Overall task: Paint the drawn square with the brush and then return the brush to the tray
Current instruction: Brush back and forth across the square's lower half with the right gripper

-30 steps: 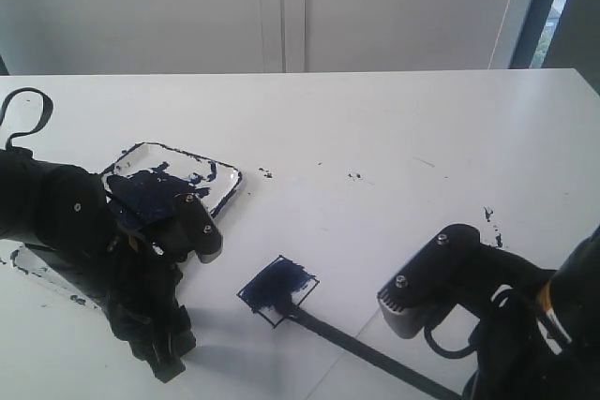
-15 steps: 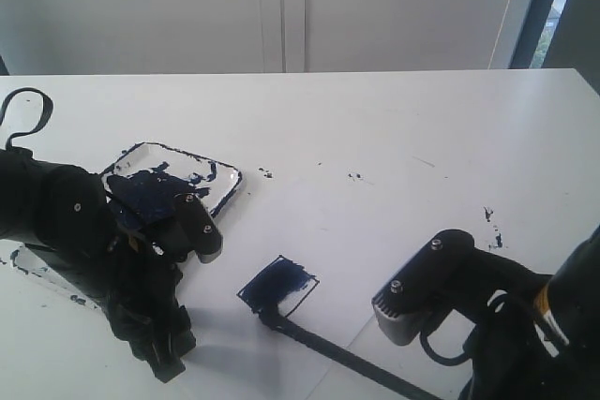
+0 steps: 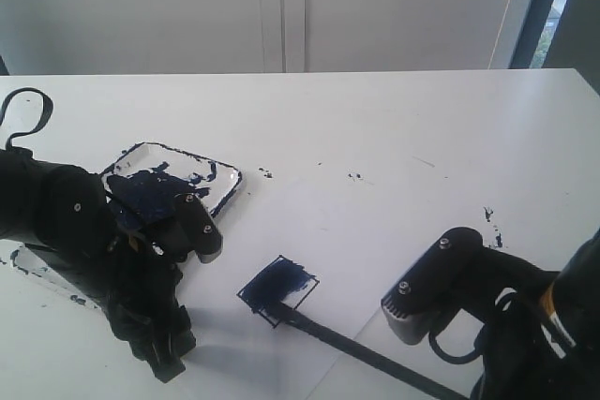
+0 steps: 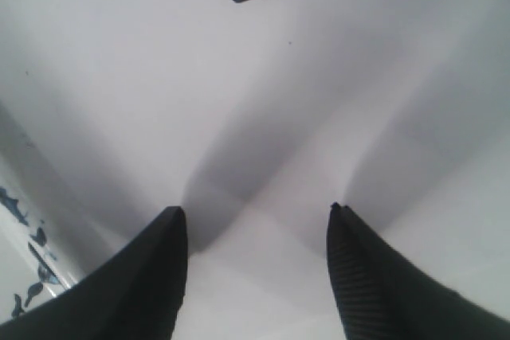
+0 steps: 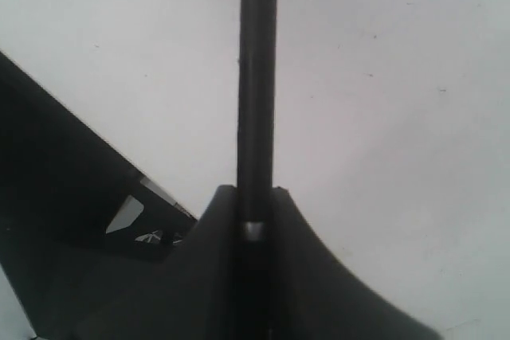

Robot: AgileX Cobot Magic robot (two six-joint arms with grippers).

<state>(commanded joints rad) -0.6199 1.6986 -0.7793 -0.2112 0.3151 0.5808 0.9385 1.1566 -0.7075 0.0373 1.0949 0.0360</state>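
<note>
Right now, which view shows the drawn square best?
The exterior view: the whole drawn square shows, mostly blue. The left wrist view catches only one corner; the right wrist view shows none of it.

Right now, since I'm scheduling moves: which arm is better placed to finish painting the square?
Right. The right tool is shut on the brush, whose tip sits at the edge of the drawn square; the left tool hangs open and empty.

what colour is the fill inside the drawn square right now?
Dark blue, covering most of the drawn square, with a white patch left at one corner. It shows best in the exterior view.
</note>
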